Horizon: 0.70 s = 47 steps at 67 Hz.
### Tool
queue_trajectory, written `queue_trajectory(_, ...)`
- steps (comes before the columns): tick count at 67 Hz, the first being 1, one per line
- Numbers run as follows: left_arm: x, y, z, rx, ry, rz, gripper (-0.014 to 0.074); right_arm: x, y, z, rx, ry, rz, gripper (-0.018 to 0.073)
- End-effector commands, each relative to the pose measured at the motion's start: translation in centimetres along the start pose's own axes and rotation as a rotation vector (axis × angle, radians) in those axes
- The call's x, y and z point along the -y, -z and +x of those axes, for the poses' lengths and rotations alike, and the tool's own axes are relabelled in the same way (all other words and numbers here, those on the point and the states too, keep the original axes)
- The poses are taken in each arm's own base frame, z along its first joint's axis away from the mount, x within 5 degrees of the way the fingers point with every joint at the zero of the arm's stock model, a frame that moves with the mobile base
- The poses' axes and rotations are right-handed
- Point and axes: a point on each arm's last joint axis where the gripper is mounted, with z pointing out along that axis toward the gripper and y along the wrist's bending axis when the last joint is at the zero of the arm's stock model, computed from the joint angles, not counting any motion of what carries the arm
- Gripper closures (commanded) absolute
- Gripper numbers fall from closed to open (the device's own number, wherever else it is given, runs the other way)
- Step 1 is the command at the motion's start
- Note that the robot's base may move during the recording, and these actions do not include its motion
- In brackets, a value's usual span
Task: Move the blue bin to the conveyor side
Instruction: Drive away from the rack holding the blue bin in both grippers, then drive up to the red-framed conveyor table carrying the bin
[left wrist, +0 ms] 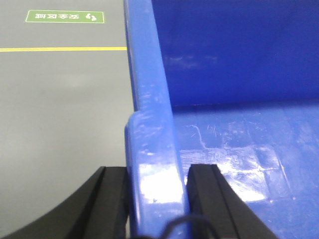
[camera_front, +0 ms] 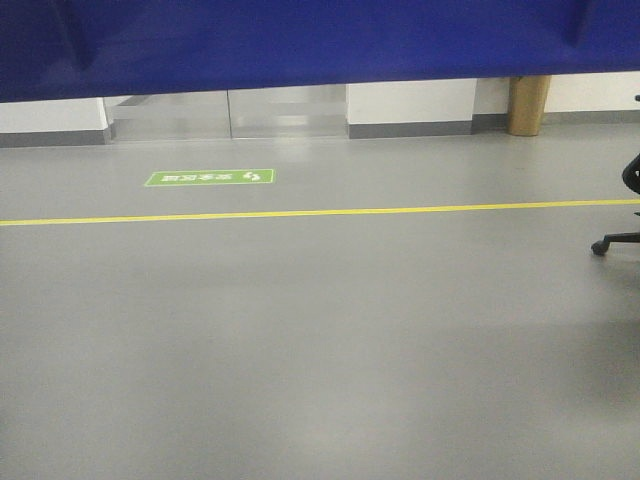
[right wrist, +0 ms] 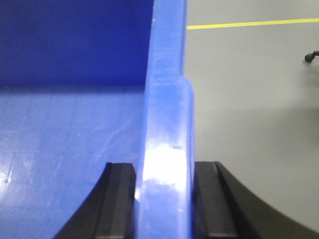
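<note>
Though on opposite walls, left fingers [left wrist: 112, 204] and right fingers [right wrist: 117, 199] alike tight on the blue bin [left wrist: 149, 124] rim.

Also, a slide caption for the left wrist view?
Left pincer shut on the wall of the glossy blue plastic bin.

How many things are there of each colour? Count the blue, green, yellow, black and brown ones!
Blue: 1, the bin
Green: 1, the floor sign
Yellow: 1, the floor line
Black: 3, the left tool, the right tool and the chair base
Brown: 1, the tube
Total: 7
</note>
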Motion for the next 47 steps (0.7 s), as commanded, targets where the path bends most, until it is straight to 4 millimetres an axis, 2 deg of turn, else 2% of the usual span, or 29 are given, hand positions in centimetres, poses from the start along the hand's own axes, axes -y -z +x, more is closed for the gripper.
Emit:
queue_trajectory(1, 0.12, 1.36, -1.68, 0.156, -0.037, 0.006, 0.0585, -0.01, 1.52, -1.63, 0.171, 0.034, 0.006, 0.0629)
queue_trajectory(47, 0.12, 1.36, -1.68, 0.156, -0.037, 0.006, 0.0585, -0.01, 1.52, -1.63, 0.171, 0.034, 0.006, 0.0629)
